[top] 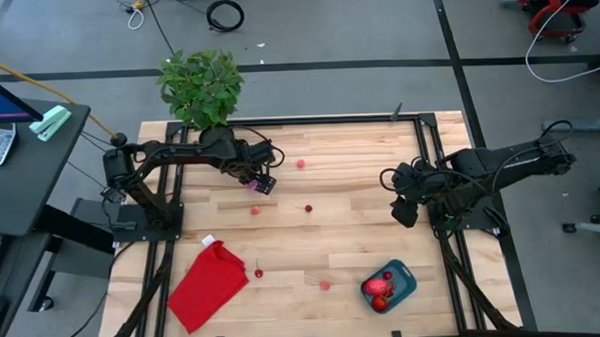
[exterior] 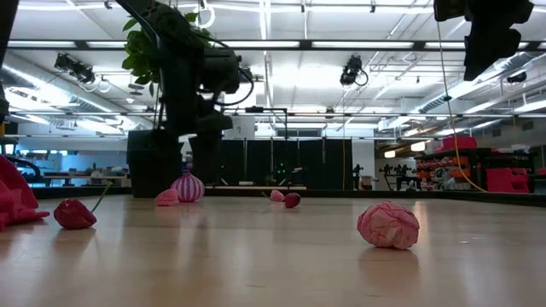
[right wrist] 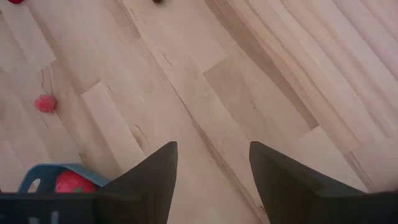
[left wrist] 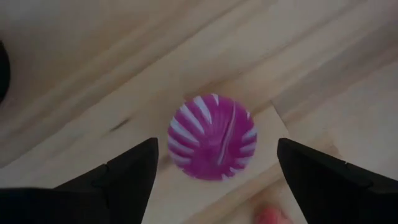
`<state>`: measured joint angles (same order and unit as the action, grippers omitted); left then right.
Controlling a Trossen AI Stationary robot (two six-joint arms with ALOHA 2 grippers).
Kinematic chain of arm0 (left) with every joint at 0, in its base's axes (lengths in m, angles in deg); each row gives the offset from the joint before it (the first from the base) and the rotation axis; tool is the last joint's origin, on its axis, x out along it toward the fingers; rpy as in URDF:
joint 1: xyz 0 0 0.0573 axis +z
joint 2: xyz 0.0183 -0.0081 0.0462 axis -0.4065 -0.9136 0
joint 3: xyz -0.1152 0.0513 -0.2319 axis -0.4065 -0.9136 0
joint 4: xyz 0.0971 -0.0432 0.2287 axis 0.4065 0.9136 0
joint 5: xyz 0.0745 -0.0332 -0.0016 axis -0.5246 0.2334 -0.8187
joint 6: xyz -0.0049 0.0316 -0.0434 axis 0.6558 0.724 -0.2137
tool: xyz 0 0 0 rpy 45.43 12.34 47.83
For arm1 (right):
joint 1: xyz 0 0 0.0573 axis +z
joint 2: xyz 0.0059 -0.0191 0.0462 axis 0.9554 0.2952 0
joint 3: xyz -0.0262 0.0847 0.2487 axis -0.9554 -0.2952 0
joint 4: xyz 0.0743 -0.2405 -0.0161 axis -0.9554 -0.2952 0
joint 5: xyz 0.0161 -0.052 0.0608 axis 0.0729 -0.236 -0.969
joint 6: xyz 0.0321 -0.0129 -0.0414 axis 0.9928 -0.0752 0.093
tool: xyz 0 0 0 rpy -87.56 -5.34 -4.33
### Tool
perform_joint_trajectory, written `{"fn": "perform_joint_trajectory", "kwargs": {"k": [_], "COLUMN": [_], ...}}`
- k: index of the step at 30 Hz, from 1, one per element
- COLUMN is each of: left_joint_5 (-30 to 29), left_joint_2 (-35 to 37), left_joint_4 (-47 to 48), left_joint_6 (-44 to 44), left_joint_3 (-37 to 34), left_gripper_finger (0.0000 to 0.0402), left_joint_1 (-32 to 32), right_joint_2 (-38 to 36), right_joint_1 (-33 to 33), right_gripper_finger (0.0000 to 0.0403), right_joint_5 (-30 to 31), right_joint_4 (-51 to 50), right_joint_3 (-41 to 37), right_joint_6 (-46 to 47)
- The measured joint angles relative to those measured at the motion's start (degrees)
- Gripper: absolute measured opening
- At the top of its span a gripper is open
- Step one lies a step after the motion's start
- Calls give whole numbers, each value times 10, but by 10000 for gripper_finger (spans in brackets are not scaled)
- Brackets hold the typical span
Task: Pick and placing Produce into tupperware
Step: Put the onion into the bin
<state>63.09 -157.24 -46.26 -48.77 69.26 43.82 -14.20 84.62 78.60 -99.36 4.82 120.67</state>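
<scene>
My left gripper (left wrist: 217, 149) is open above a purple toy onion with white stripes (left wrist: 212, 144) that stands on the table. Its fingers stand on either side of the onion and touch nothing. In the low view the onion (exterior: 188, 186) sits below the left arm, with a pink piece (exterior: 166, 198) beside it. My right gripper (right wrist: 212, 149) is open and hovers over bare wood near the table's right side (top: 402, 210). The teal tupperware (top: 387, 286) stands near the near right corner with red produce (top: 379, 286) inside. More small pieces lie scattered: pink ones (top: 301, 163) (top: 325, 284), a dark red one (top: 308, 208) and a cherry (top: 259, 273).
A flat red cloth (top: 209, 284) lies at the near left of the table. A green potted plant (top: 202, 87) stands at the far left edge. A crinkled pink piece (exterior: 388, 224) lies close to the low camera. Bare wood stretches between the two arms.
</scene>
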Motion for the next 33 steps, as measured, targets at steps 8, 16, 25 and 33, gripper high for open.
{"fn": "perform_joint_trajectory", "kwargs": {"k": [8, 16, 25, 33], "left_joint_5": [4, 6, 14, 29], "left_joint_2": [-43, -69, -68, -68], "left_joint_4": [-15, -24, -58, -150], "left_joint_6": [-4, -31, -51, -109], "left_joint_3": [0, 0, 0, 0], "left_gripper_finger": [343, 327, 256, 244], "left_joint_1": [-12, -28, -38, -66], "right_joint_2": [0, 0, 0, 0], "right_joint_1": [0, 0, 0, 0], "right_gripper_finger": [208, 208, 208, 208], "right_joint_5": [0, 0, 0, 0], "right_joint_4": [2, 3, 4, 4], "right_joint_3": [0, 0, 0, 0], "right_joint_6": [0, 0, 0, 0]}}
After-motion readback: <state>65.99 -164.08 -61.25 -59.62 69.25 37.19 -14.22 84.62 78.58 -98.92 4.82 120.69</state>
